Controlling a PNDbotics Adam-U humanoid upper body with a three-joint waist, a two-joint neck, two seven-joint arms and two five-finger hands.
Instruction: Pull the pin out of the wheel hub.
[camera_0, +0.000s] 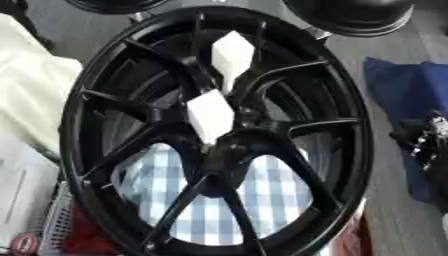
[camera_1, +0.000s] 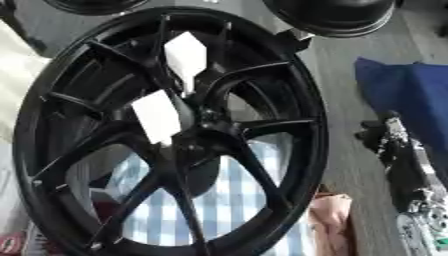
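wheel hub (camera_0: 219, 150) flat, face up, fills centre; two white blocky pieces at hub, whether pins not discernible. blue-checked cloth (camera_0: 262, 200) behind. right hand (camera_1: 398, 150) at right edge, apart, fingers possibly curled, cannot tell.

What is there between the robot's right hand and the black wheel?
In the right eye view, bare grey floor and a pink cloth separate the right hand from the wheel's rim. A blue cloth lies behind the hand, not between them.
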